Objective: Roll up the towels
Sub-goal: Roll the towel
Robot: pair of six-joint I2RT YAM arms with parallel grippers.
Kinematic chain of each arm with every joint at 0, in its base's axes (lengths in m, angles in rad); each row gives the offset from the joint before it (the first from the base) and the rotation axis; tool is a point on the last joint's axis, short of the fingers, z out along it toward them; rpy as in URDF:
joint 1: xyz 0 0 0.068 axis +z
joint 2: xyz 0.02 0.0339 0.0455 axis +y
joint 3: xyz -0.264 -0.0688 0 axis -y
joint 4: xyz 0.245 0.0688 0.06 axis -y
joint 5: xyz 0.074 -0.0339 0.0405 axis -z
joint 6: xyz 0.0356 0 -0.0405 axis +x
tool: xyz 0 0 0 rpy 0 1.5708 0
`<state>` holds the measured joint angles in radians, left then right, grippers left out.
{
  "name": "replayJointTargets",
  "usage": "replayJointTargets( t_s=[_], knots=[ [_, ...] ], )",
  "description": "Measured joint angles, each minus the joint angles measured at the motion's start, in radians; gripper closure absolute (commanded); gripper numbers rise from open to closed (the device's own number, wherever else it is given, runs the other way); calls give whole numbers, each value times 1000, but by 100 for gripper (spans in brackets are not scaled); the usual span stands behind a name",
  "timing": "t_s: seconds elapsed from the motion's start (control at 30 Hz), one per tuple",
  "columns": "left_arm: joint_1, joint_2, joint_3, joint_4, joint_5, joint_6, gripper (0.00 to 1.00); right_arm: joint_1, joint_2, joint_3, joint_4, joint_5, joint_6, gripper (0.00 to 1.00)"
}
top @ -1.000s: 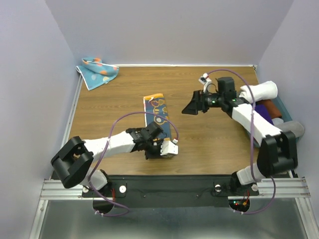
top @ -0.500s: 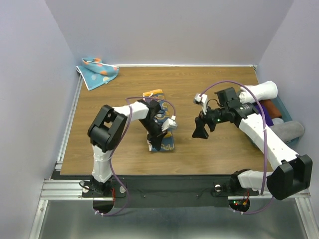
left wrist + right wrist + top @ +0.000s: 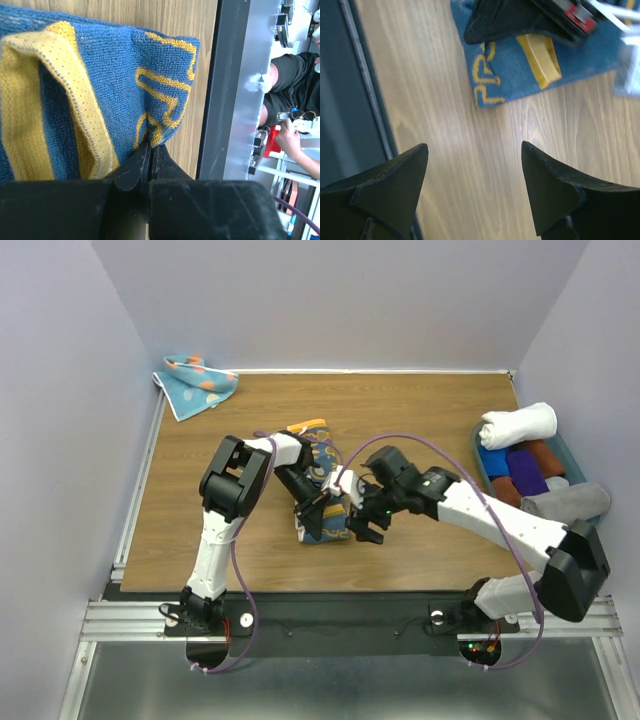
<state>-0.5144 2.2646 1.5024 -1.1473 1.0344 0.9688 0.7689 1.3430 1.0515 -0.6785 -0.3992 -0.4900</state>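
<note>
The mustard-yellow and navy towel lies folded lengthwise in the middle of the table. My left gripper is shut on its near edge; in the left wrist view the closed tips pinch the navy cloth beside a yellow printed line. My right gripper hovers just right of the towel's near end, open with nothing in it. In the right wrist view its spread fingers frame bare wood, with the towel and the left gripper beyond. The light blue dotted towel lies crumpled at the back left corner.
A teal bin at the right edge holds several rolled towels, a white one on top. Grey walls close off the back and sides. The table's black front rail runs some way in front of the right gripper.
The left arm has swung inward with the towel's edge in its grip. The right arm came down from the back right to the towel's near end, and its jaws have narrowed a little.
</note>
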Motion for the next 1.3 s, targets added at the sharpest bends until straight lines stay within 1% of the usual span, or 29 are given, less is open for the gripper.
replayJointTargets(
  t_s=[0.2,0.43,0.57,0.6,0.67,0.7,0.73,0.77,0.93,1.07,1.17,1.27,1.3],
  knots=[
    [4,12,19,-19,-10,-6,98,148,113,-48,190,153,13,21],
    [12,31,39,-40,-10,-13,97,225,211,-74,335,230,15,24],
    [13,32,43,-42,-13,-13,95,235,292,-75,404,246,8,37],
    [13,32,44,-42,-13,-13,95,235,309,-76,416,251,5,47],
    [13,32,44,-42,-13,-13,94,235,333,-84,433,255,1,62],
    [13,32,44,-42,-13,-11,92,235,345,-89,438,257,-1,82],
    [14,32,44,-43,-13,-8,91,234,354,-94,446,259,-7,95],
    [15,32,44,-43,-13,-6,88,234,357,-97,454,264,-5,100],
    [27,18,30,-37,-14,9,76,211,357,-99,476,228,6,99],
    [51,-45,11,-6,-34,25,63,150,357,-98,466,104,26,99],
    [87,-111,10,18,-57,37,57,89,357,-90,421,-10,44,99],
    [147,-192,10,38,-76,56,55,36,367,-72,348,-117,56,99],
    [167,-215,9,43,-76,63,55,27,372,-65,341,-126,59,99]
  ],
)
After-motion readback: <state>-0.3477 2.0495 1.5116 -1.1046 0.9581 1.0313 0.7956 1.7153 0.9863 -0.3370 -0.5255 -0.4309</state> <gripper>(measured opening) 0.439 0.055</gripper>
